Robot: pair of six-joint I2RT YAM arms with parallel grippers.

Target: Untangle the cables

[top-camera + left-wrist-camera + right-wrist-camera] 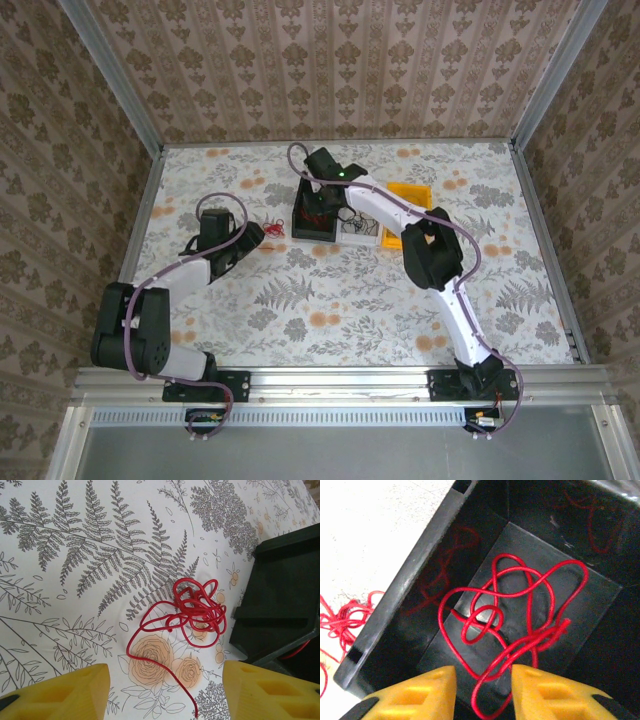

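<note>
A black bin (314, 235) sits on the flower-printed table (300, 300), and everything else is placed from it. On the bin's floor lies a red cable (520, 605) in loose, overlapping loops. The right gripper (482, 680) hangs directly over the inside of the bin. Its yellow fingers (420, 692) are parted by a narrow gap. One strand of the cable runs through that gap, and as far as the wrist view shows it is not pinched, so the gripper holds nothing.

Outside the bin, just beside its wall on the left arm's side, a second red cable (197, 611) lies on the table in a knotted bundle. One long tail curls out of the bundle, away from the bin. The left gripper (165, 680) hovers over the table on this same side, farther from the bin than the bundle. Its fingers are spread wide and grip nothing.

On the opposite side of the black bin, just beside it, stands a pale bin (372, 240). It holds thin dark wires (358, 228), too small to make out singly. A yellow bin (410, 192) stands beyond the pale one, farther again from the black bin.
</note>
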